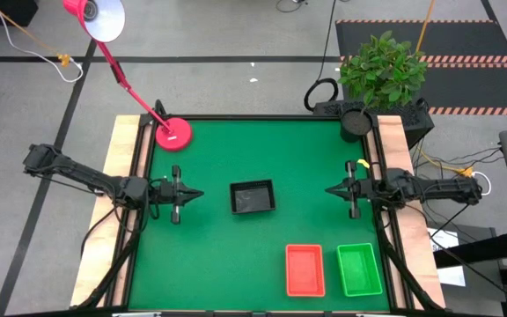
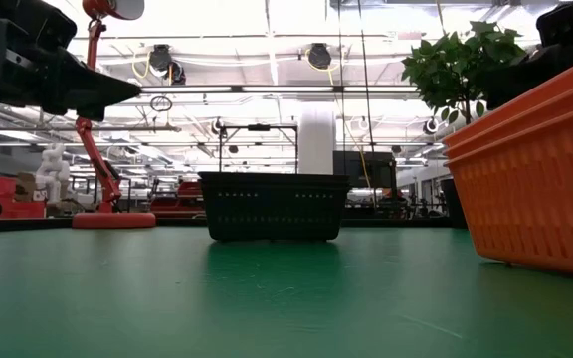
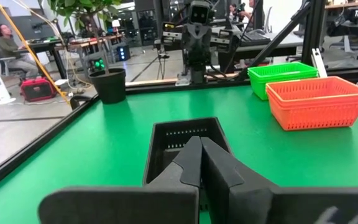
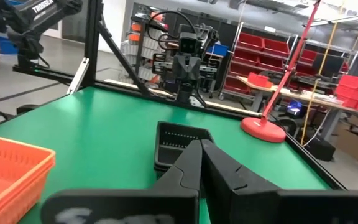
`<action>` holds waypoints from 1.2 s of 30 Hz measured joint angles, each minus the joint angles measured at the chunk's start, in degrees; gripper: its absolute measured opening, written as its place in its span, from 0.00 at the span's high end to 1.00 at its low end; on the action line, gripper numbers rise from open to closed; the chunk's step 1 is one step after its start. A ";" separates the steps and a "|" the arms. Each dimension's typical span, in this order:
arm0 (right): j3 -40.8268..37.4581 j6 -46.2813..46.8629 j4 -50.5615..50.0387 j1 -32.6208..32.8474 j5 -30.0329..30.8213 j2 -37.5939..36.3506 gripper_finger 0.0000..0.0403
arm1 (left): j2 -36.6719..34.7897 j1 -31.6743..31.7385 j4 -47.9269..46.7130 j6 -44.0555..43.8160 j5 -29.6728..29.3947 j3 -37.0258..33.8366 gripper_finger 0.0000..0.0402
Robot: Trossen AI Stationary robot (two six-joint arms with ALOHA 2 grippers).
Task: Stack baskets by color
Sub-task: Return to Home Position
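Fingers of the left gripper (image 1: 198, 194) and right gripper (image 1: 330, 190) are pressed together, holding nothing. Their tips aim at the black baskets (image 1: 253, 196) mid-table between them, whose long axis runs arm-to-arm. The orange baskets (image 1: 305, 269) and green baskets (image 1: 359, 269) sit side by side, well apart from the black ones on the right arm's side, lying crosswise to them.

First basket stack (image 1: 253, 196) mid-table, second stack (image 1: 305, 269) (third stack (image 1: 359, 269) beside) rightward
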 joint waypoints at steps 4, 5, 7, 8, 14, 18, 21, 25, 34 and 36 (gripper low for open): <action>0.00 -0.73 -0.19 -0.87 0.16 0.03 1.00 | -0.07 0.00 -0.74 0.00 -0.02 0.00 0.98; 0.00 -0.88 -0.19 -0.95 0.17 0.03 1.00 | -0.33 0.00 -0.87 0.05 0.01 0.00 0.97; 0.00 -0.98 -0.23 -1.08 0.17 0.03 1.00 | -0.84 0.00 -0.81 0.47 0.05 0.01 0.99; 0.00 -1.01 -0.24 -1.08 0.19 0.03 1.00 | -1.04 0.00 -1.10 0.71 0.05 0.04 0.99; 0.00 -1.01 -0.23 -1.08 0.22 0.03 1.00 | -5.46 0.00 -5.13 2.19 0.05 0.04 0.97; 0.00 -1.01 -0.16 -1.08 0.20 0.03 1.00 | -10.63 0.00 -7.48 4.19 0.06 0.04 0.99; 0.00 -1.01 -0.19 -1.08 0.20 0.03 1.00 | -15.14 0.00 -12.16 4.55 0.07 0.04 0.98; 0.00 -1.02 -0.18 -1.06 0.20 0.03 1.00 | -21.16 0.00 -17.90 5.68 0.26 0.04 0.98; 0.00 -1.02 -0.18 -1.06 0.20 0.05 1.00 | -31.85 0.94 -25.57 10.33 3.64 0.04 0.98; 0.00 -1.01 -0.17 -1.06 0.20 0.05 1.00 | -33.94 1.84 -27.74 11.11 3.75 0.04 0.99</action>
